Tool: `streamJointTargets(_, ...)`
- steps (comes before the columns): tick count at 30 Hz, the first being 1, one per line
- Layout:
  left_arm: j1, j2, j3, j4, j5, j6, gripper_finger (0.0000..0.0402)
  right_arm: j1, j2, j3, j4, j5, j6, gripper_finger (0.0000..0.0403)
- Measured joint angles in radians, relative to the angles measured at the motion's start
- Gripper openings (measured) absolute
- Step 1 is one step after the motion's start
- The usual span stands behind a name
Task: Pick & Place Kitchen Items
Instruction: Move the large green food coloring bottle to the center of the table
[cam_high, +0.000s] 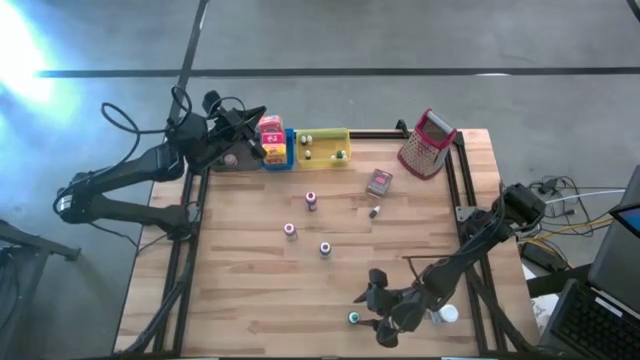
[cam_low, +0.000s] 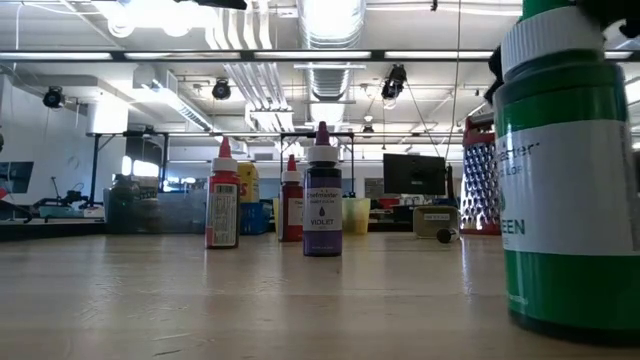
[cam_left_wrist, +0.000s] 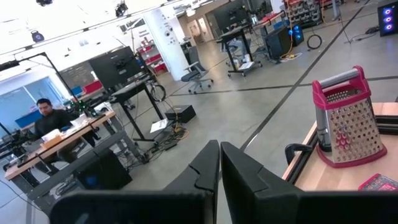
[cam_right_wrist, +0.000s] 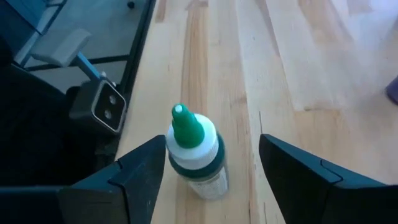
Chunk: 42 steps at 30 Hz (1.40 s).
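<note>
A small bottle with a green cap (cam_right_wrist: 194, 155) stands upright near the table's near edge, about midway along it, and looms large in the low view (cam_low: 565, 170). My right gripper (cam_right_wrist: 212, 144) is open around it, slanting down from the table's right, one finger on either side (cam_high: 364, 312). My left gripper (cam_left_wrist: 219, 168) is shut on nothing, held level above the table's far left corner (cam_high: 250, 140) beside the trays. My right gripper has one fingertip (cam_right_wrist: 155, 152) right beside the bottle's white collar (cam_right_wrist: 177, 148); I cannot tell whether it touches. The other finger (cam_right_wrist: 280, 155) stands clearly apart from the bottle.
Three more small bottles (cam_high: 311, 200) (cam_high: 290, 230) (cam_high: 325, 248) stand mid-table, with a tiny item (cam_high: 374, 212) and a red box (cam_high: 379, 182) farther back. The grater (cam_high: 427, 143) stands at the far right. A blue tray (cam_high: 278, 158) and a yellow tray (cam_high: 322, 147) line the far edge.
</note>
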Motion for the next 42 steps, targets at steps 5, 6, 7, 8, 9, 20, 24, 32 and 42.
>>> streamJointTargets(5,0.0,0.0,0.0,-0.001,0.0,0.0,0.0022,-0.009,0.052,-0.001,0.044,-0.022,-0.003,0.0265)
streamJointTargets(6,0.0,0.0,0.0,-0.001,0.0,0.0,0.0022,-0.01,0.057,-0.001,0.054,-0.024,-0.005,0.0268)
streamJointTargets(7,0.0,0.0,0.0,-0.001,0.0,0.0,0.0022,-0.011,0.06,-0.001,0.064,-0.024,-0.009,0.0272)
streamJointTargets(8,0.0,0.0,0.0,-0.003,0.0,0.0,0.0022,-0.013,0.06,-0.001,0.068,-0.025,-0.015,0.0274)
streamJointTargets(9,0.0,0.0,0.0,-0.004,0.0,0.0,0.0022,-0.015,0.06,-0.001,0.068,-0.025,-0.022,0.0276)
streamJointTargets(20,0.0,0.0,0.0,-0.003,0.0,0.0,0.0022,-0.024,0.06,0.018,0.034,-0.025,-0.056,0.0221)
streamJointTargets(24,0.0,0.0,0.0,-0.003,0.0,0.0,0.0022,-0.027,0.06,0.017,0.025,-0.026,-0.077,0.0188)
streamJointTargets(32,0.0,0.0,0.0,0.0,0.0,0.0,0.0022,-0.034,0.059,0.017,0.012,0.014,-0.129,0.0147)
streamJointTargets(42,0.0,0.0,0.0,-0.001,0.0,0.0,0.0022,-0.137,0.053,0.064,-0.042,0.01,-0.191,0.0159)
